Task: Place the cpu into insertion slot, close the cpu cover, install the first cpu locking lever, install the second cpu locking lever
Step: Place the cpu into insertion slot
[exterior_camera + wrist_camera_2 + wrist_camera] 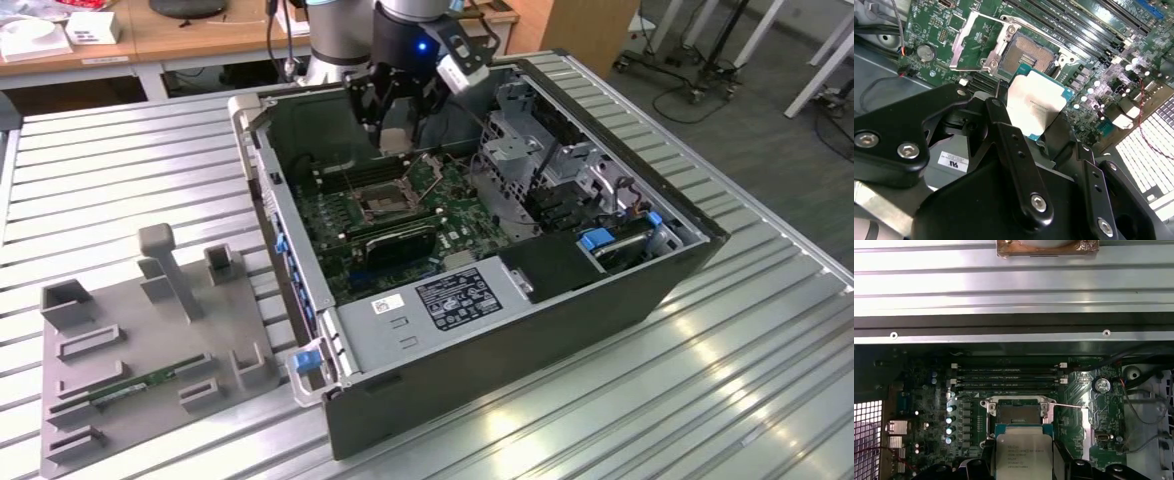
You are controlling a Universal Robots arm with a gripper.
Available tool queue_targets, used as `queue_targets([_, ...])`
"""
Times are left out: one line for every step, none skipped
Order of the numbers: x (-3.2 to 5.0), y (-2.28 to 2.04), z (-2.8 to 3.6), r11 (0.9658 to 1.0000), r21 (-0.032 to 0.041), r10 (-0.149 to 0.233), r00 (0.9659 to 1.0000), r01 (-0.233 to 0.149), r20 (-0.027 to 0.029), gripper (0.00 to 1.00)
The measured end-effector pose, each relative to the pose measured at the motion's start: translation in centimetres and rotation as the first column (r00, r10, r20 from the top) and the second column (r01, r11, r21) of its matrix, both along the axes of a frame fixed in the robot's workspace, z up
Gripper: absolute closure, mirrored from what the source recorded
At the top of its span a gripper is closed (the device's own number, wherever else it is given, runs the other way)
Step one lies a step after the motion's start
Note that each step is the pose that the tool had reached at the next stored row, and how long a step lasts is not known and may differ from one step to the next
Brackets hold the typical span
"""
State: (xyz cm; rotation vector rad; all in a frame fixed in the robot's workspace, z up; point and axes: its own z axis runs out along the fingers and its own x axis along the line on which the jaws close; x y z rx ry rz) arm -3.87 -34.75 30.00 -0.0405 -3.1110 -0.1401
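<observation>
End effector: my black two-fingered end effector (1033, 121) is closed down to the width of the chip and pinches it by two opposite edges. In the exterior view it hangs in the upper middle of the frame, inside the open dark grey computer case (561, 320) that lies on the ribbed metal table (147, 170).
Cpu: the small flat square cpu (1036, 100), with a tan-silver metal face and a green rim, sits between my fingertips. Its face is turned toward both wrist cameras, and it is off the board, not yet seated.
Insertion slot: the small square insertion slot (1029, 54), dark in the centre with a silver rim, lies on the green motherboard (929, 27), just beyond the chip's edge in both wrist views. In the exterior view it is left of the frame's centre, just below my end effector.
Cpu cover: the thin silver windowed cpu cover (973, 42) is swung open beside the slot, so the socket is bare.
Handling: I judge the chip light, rigid and slick-faced, with a delicate underside. The edges are the right place to hold it, and the socket contacts would not forgive a tilted or sliding descent.
</observation>
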Motion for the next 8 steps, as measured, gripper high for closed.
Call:
queue_targets([0.00,0.00,-0.08,1.0000,-0.0001,0.000,1.0000,0.000,-0.0004,0.46])
queue_targets([0.00,0.00,-0.08,1.0000,-0.0001,0.000,1.0000,0.000,-0.0005,0.46])
queue_targets([0.00,0.00,-0.08,1.0000,-0.0001,0.000,1.0000,0.000,-0.0005,0.46])
queue_targets([0.00,0.00,-0.08,1.0000,-0.0002,0.000,1.0000,0.000,-0.0005,0.46])
queue_targets([0.00,0.00,-0.08,1.0000,-0.0003,0.000,1.0000,0.000,-0.0005,0.46])
queue_targets([0.00,0.00,-0.08,1.0000,-0.0003,0.000,1.0000,0.000,-0.0005,0.46])
queue_targets([0.00,0.00,-0.08,1.0000,-0.0003,0.000,1.0000,0.000,-0.0005,0.46])
queue_targets([0.00,0.00,-0.11,1.0000,-0.0003,0.000,1.0000,0.000,-0.0005,0.46])
